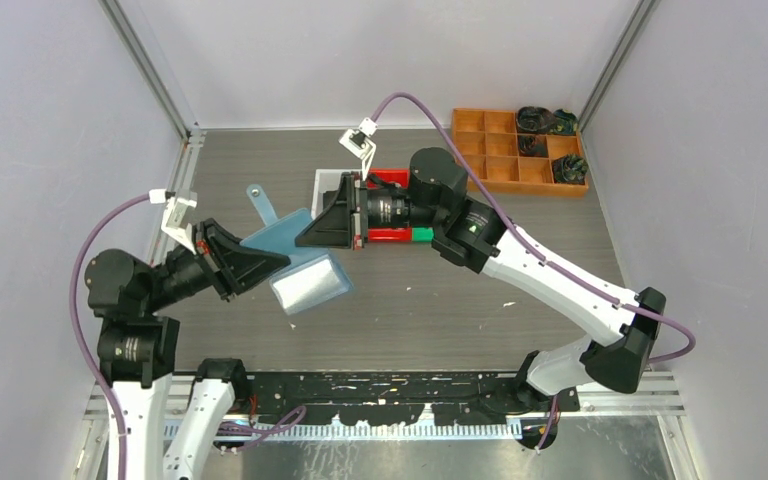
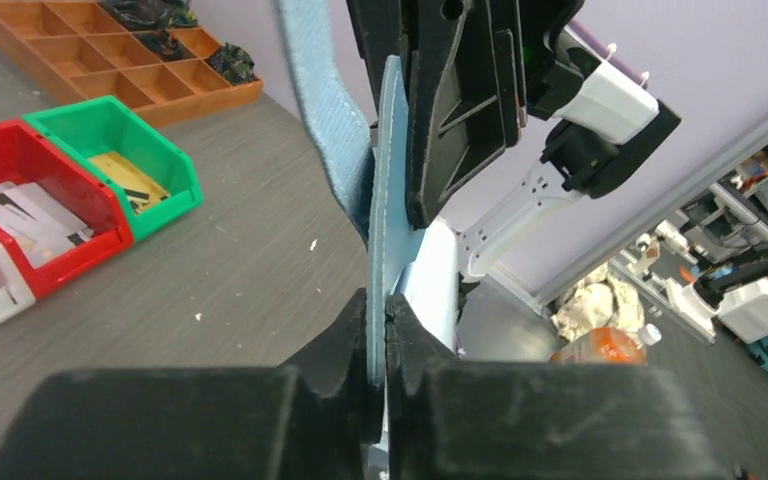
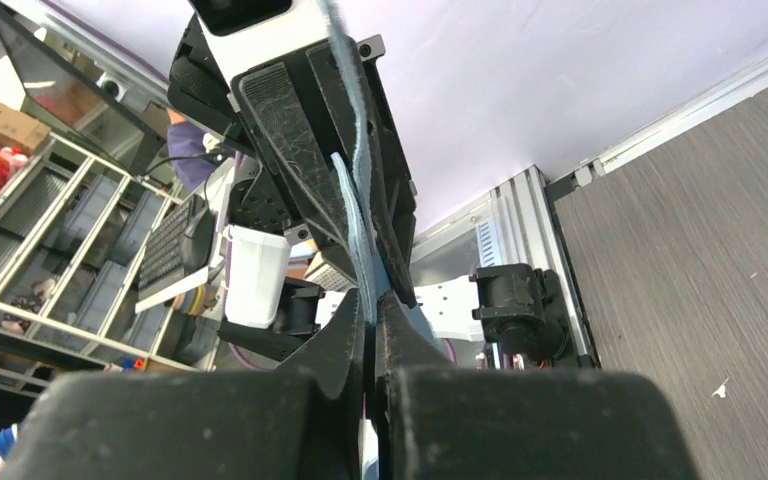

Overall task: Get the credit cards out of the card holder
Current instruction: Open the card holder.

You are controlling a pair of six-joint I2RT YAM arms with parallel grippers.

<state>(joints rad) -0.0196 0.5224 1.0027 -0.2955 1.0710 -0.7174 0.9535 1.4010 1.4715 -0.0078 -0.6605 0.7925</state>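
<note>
Blue card holder (image 1: 275,238), maybe aloft, in both end effectors (image 1: 282,263) (image 1: 300,241)

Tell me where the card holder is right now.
In the top view the card holder is left of centre, pinched between the left gripper and the right gripper, just left of the red bin.

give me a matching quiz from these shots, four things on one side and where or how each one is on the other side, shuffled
Things:
1 card holder
2 orange tray
3 green bin
4 red bin

States:
a holds a yellow item
b far right corner of the table, dark items in some compartments
c clamped by the left gripper and the right gripper
d holds pale printed pieces

Pairs: 1-c, 2-b, 3-a, 4-d
</note>
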